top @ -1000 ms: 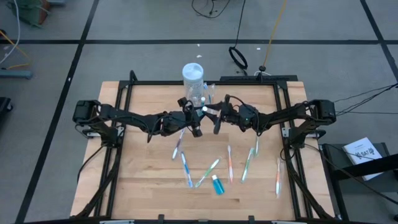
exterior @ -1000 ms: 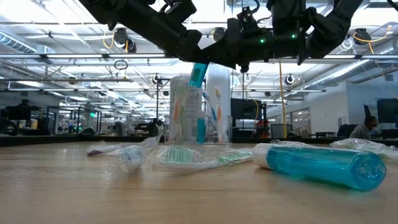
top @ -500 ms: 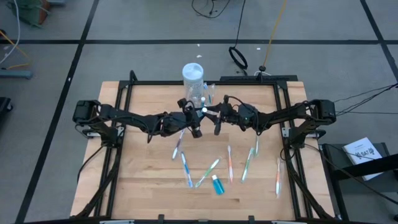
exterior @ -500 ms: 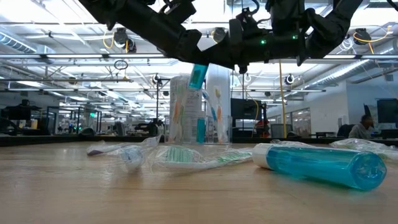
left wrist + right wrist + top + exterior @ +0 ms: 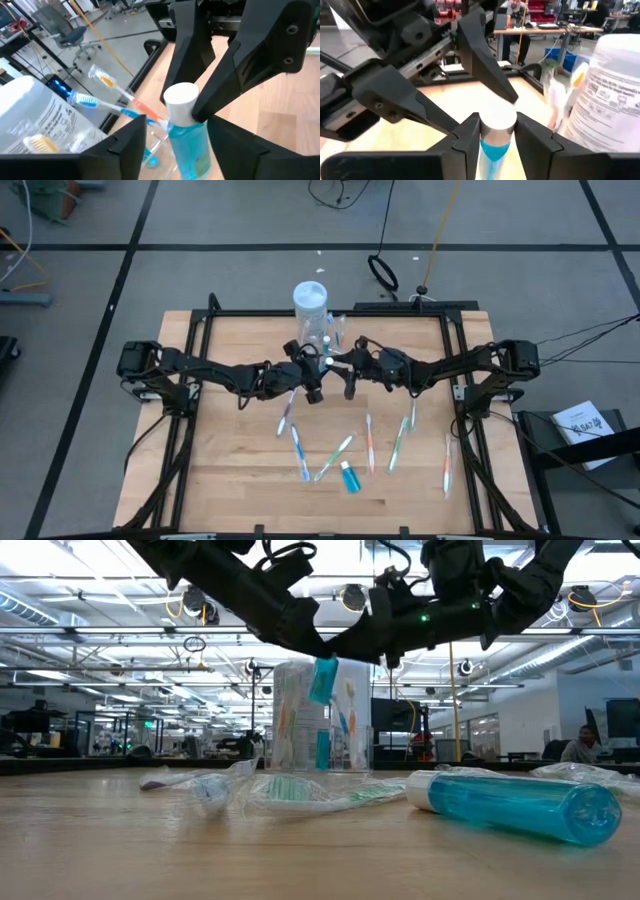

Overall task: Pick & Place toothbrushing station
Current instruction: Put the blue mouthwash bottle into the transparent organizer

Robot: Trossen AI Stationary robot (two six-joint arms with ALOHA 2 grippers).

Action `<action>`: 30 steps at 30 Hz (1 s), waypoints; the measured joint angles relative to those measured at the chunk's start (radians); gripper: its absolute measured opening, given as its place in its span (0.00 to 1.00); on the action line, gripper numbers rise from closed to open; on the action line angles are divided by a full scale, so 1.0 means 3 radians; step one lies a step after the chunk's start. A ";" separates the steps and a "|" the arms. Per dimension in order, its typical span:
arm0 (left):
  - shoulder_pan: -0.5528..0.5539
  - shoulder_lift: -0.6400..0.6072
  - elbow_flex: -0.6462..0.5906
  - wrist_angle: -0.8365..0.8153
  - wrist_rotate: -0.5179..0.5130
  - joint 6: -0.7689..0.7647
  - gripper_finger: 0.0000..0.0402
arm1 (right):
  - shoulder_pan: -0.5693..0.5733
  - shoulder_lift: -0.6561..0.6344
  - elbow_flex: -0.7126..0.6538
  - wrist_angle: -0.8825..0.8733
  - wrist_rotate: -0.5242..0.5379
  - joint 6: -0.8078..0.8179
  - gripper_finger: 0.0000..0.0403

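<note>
Since a moment ago the left gripper [image 5: 170, 150] has spread its fingers, no longer pinching the teal tube [image 5: 322, 680]. At upper centre, the right gripper [image 5: 495, 135] pinches its white cap between both fingers.

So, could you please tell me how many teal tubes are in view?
3: one teal tube held by the right gripper above the clear cup, one standing in the cup, one tube lying on the table's near side. Others may be hidden.

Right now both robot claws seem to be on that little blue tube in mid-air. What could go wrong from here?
1. The teal tube hangs tilted above the table. The left gripper stands open around it, so only the right gripper pinches it near the white cap; it might slip and drop.
2. The small clear cup already holds toothbrushes, so the tube could snag on them going in.
3. The tall jar stands close by and could be bumped.
</note>
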 joint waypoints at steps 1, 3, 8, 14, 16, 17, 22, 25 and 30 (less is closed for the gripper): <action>0.0000 0.0000 0.0000 -0.0017 -0.0014 -0.0012 0.57 | 0.0000 0.0000 0.0000 -0.0027 0.0024 -0.0001 0.26; -0.0002 -0.0001 0.0000 -0.0027 -0.0107 -0.0073 0.60 | 0.0001 0.0000 0.0000 -0.0070 0.0168 -0.0029 0.26; -0.0040 -0.0061 0.0001 -0.0105 -0.0433 -0.0077 0.63 | -0.0059 0.0000 -0.0001 -0.0222 0.0506 -0.0228 0.24; -0.0161 -0.0225 0.0001 -0.0181 -0.0727 -0.0074 0.61 | -0.0296 0.0000 -0.0001 -0.0207 0.0187 -0.0294 0.25; -0.0214 -0.0300 0.0004 -0.0250 -0.0814 -0.0076 0.60 | -0.0383 0.0000 -0.0001 -0.0196 0.0015 -0.0244 0.25; -0.0243 -0.0344 0.0004 -0.0324 -0.0849 -0.0074 0.60 | -0.0418 0.0000 -0.0001 -0.0193 -0.0036 -0.0240 0.25; -0.0397 -0.0526 0.0004 -0.0476 -0.1054 -0.0074 0.57 | -0.0555 0.0000 -0.0001 -0.0005 -0.0304 -0.0262 0.24; -0.0456 -0.0600 0.0004 -0.0499 -0.1149 -0.0044 0.55 | -0.0589 0.0000 -0.0001 0.0159 -0.0453 -0.0250 0.24; -0.0497 -0.0641 0.0004 -0.0496 -0.1157 -0.0049 0.53 | -0.0589 0.0033 0.0000 0.0190 -0.0441 -0.0245 0.24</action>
